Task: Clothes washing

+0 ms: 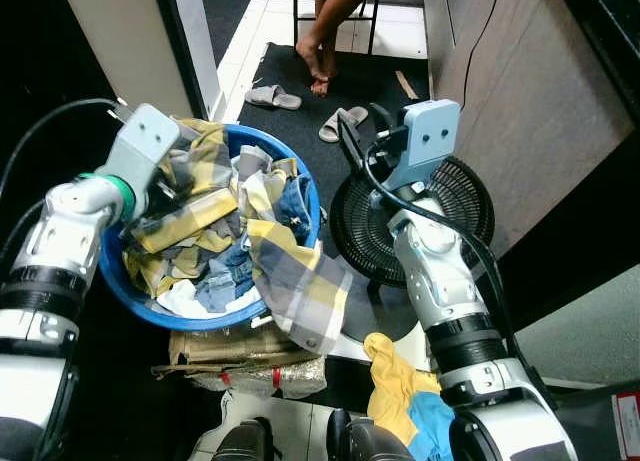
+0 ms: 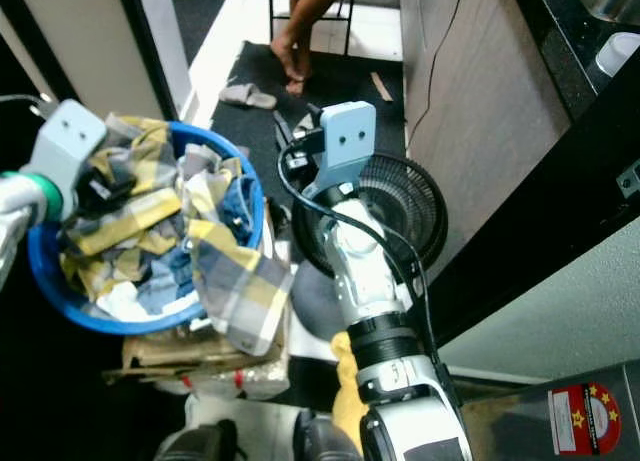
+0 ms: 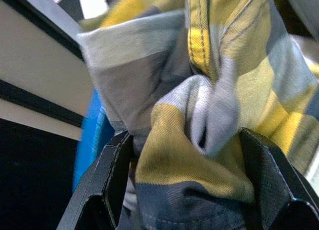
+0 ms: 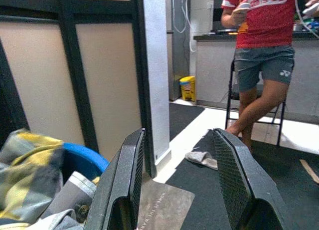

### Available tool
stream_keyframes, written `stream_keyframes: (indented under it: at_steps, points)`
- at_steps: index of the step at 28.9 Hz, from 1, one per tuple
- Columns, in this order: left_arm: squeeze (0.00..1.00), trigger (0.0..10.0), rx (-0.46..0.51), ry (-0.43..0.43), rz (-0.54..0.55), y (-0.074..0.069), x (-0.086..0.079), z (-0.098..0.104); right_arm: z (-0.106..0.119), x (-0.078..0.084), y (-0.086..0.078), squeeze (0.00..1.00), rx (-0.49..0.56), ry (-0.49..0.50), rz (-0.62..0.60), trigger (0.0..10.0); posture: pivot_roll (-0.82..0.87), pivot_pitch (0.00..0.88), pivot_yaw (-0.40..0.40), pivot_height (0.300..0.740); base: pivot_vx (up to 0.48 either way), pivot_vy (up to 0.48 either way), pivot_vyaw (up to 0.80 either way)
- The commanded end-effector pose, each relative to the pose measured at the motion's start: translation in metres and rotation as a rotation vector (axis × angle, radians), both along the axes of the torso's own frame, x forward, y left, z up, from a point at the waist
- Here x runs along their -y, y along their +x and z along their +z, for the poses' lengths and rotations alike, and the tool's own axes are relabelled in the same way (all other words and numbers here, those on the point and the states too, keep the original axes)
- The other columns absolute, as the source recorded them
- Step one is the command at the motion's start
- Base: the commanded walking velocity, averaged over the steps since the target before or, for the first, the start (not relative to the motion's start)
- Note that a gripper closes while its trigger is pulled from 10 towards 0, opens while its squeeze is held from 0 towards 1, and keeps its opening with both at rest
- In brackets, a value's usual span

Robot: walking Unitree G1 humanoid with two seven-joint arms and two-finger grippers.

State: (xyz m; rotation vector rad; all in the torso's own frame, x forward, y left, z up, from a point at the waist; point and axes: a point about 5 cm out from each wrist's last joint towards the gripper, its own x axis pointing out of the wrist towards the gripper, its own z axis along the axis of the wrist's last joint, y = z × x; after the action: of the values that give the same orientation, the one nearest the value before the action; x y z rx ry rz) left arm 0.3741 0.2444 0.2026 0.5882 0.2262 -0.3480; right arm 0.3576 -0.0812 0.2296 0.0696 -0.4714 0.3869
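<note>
Where left gripper [image 3: 182, 185] clamps: plaid shirt [image 3: 209, 90].

Woven plaid cloth shirt [image 1: 290, 271], glossy blue plastic basket [image 1: 135, 299], black wire-grille fan [image 1: 455, 206], matt dark floor mat [image 1: 290, 76], textured black fingers [image 4: 234, 175]
</note>
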Motion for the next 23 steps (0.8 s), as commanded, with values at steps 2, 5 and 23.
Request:
stream_keyframes:
  at_steps: [2,5,23]
  points:
    - [0.0,6.4,-0.103,0.023,-0.019,-0.007,0.002,-0.025,-0.001,0.004,0.0,0.0,0.001,0.004,-0.013,10.0,0.17,0.166,0.035,0.74,0.0,0.0,0.0]
    - [0.0,2.0,-0.092,0.016,-0.017,-0.006,0.003,-0.023,0.0,0.005,0.001,0.0,0.002,0.003,-0.017,10.0,0.17,0.165,0.035,0.74,0.0,0.0,0.0]
    - [0.0,0.0,0.019,-0.108,-0.021,-0.004,0.011,-0.002,0.0,0.008,0.001,0.0,0.009,0.002,-0.033,10.0,0.15,0.133,0.042,0.74,0.0,0.0,0.0]
